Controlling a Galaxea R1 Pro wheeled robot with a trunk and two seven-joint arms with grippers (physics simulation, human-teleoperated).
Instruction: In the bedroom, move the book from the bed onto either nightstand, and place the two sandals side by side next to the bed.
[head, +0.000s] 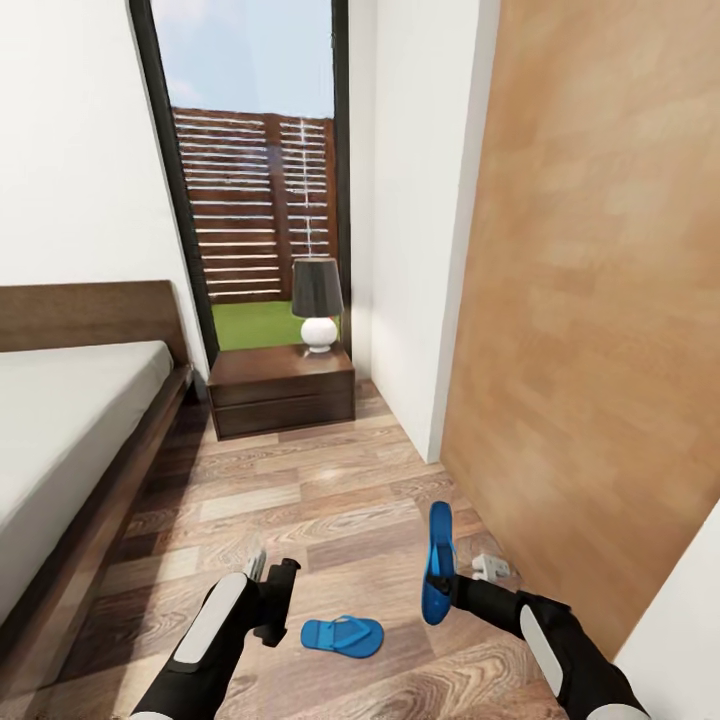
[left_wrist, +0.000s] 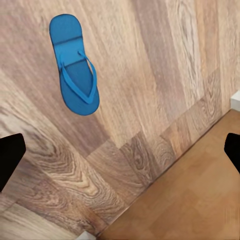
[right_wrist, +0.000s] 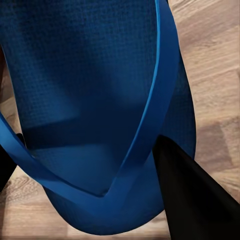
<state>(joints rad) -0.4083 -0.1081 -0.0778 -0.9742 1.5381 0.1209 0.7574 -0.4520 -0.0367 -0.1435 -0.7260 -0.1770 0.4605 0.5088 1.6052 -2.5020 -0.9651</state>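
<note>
The right claw (head: 441, 583) is clamped on one bright blue flip-flop sandal (head: 438, 560), holding it on edge above the grey-brown wood plank floor (head: 300, 500), near the tan wood wall panel (head: 600, 300). The second blue sandal (head: 342, 635) lies flat on the floor between the arms. The left claw (head: 270, 600) hangs spread wide and empty. The dark-framed bed (head: 70, 440) stands left, beside the dark brown two-drawer nightstand (head: 282, 392) carrying a black-shaded lamp (head: 317, 303).

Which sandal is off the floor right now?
The sandal in the right end effector: that held sandal stands on edge, raised near the wood-panelled wall. The other sandal lies flat on the floor by the open left end effector.
</note>
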